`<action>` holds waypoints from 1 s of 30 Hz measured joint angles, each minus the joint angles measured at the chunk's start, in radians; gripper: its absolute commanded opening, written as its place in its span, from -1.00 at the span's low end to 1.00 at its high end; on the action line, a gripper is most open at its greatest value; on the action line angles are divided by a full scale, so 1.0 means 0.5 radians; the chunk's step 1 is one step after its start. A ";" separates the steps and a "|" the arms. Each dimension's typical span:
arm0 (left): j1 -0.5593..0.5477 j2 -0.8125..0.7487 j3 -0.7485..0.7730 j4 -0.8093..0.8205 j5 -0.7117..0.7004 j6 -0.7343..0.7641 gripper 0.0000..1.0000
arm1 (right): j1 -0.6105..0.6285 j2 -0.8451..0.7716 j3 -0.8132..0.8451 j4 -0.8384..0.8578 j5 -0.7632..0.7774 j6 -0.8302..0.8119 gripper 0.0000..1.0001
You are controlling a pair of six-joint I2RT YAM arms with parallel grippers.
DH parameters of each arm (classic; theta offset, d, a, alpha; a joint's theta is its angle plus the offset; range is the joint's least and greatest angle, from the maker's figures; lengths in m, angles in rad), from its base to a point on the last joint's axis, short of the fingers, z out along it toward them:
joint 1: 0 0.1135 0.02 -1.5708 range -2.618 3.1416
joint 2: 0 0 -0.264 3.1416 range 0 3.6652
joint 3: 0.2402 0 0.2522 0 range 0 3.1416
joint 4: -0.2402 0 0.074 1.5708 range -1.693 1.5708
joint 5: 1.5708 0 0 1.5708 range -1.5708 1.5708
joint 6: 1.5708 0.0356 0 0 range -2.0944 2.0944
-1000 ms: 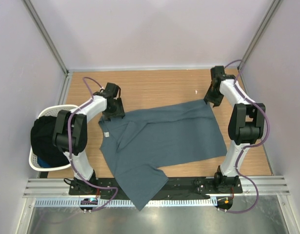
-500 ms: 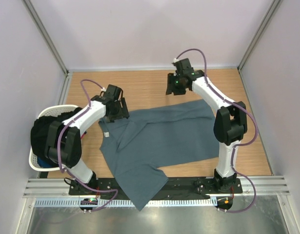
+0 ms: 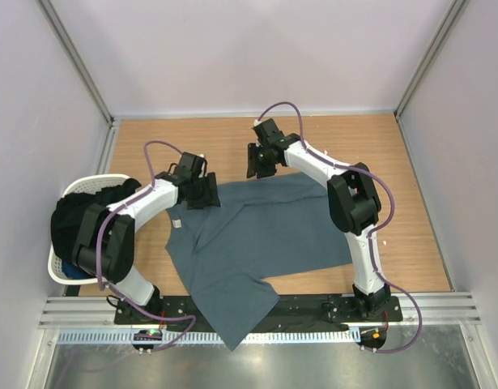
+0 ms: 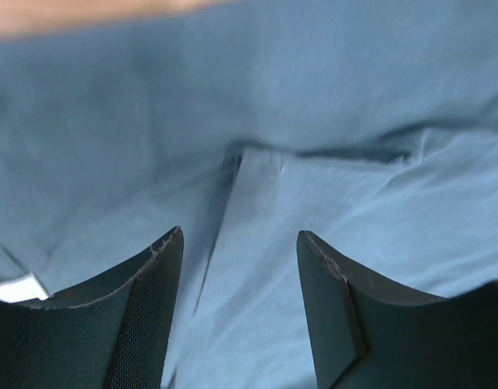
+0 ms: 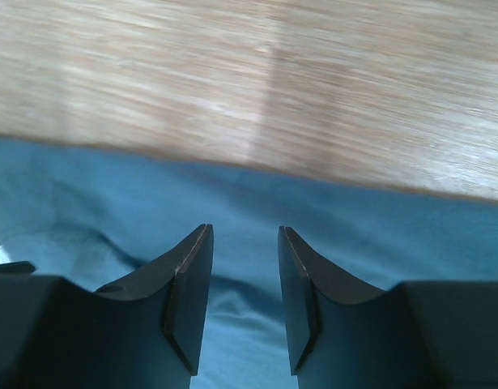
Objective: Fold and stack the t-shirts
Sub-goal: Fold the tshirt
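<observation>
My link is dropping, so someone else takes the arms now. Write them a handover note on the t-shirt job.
Left gripper: open, empty, low over the left part of the shirt.
Right gripper: open, empty, at the shirt's far edge.
Shirt: spread on the table, creased, one corner hanging over the near edge.
Basket: left of the table, dark cloth inside.
Done: one shirt laid out; no finished fold or stack in view.
Left: fold this shirt, then fold and stack the rest.

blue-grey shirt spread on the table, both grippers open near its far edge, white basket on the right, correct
No: the top external view shows the white basket on the left. The shirt, left gripper and right gripper are as you say.
</observation>
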 measured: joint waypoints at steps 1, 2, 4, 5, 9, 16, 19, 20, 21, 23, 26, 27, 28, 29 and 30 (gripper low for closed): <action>0.001 0.009 0.000 0.040 -0.002 0.025 0.19 | -0.003 0.022 0.000 -0.006 0.022 0.008 -0.16; 0.002 0.018 0.000 0.081 -0.002 0.038 0.18 | -0.003 0.031 0.000 -0.013 0.040 0.010 -0.18; 0.003 0.041 0.000 0.146 0.002 0.054 0.17 | -0.006 0.037 0.000 -0.018 0.077 0.015 -0.25; 0.003 0.056 0.000 0.176 0.005 0.060 0.16 | -0.009 0.037 0.000 -0.017 0.094 0.016 -0.28; 0.003 0.138 0.000 0.275 0.035 0.069 0.11 | -0.008 0.048 0.000 -0.013 0.140 0.020 -0.35; 0.003 0.237 0.001 0.344 0.073 0.068 -0.10 | -0.005 0.069 -0.047 0.019 0.186 0.021 -0.41; 0.003 0.277 0.014 0.361 0.093 0.069 -0.18 | -0.005 0.092 -0.048 0.033 0.195 0.018 -0.42; 0.003 0.299 0.020 0.366 0.102 0.068 -0.22 | -0.005 0.102 -0.048 0.036 0.198 0.018 -0.43; 0.003 0.315 0.026 0.369 0.112 0.067 -0.26 | -0.005 0.109 -0.048 0.036 0.199 0.018 -0.43; 0.004 0.329 0.035 0.378 0.139 0.064 -0.43 | -0.005 0.120 -0.059 0.043 0.206 0.017 -0.43; 0.003 0.330 0.035 0.381 0.154 0.056 -0.89 | -0.005 0.125 -0.082 0.052 0.243 0.017 -0.44; 0.003 0.329 0.035 0.383 0.157 0.058 -0.94 | -0.005 0.125 -0.091 0.053 0.251 0.017 -0.45; 0.003 0.329 0.035 0.382 0.159 0.055 -0.98 | -0.005 0.125 -0.098 0.056 0.256 0.018 -0.45; 0.003 0.327 0.035 0.382 0.162 0.053 -0.99 | -0.005 0.125 -0.101 0.061 0.259 0.017 -0.45; 0.003 0.323 0.034 0.382 0.165 0.050 -1.00 | -0.005 0.125 -0.101 0.067 0.266 0.018 -0.44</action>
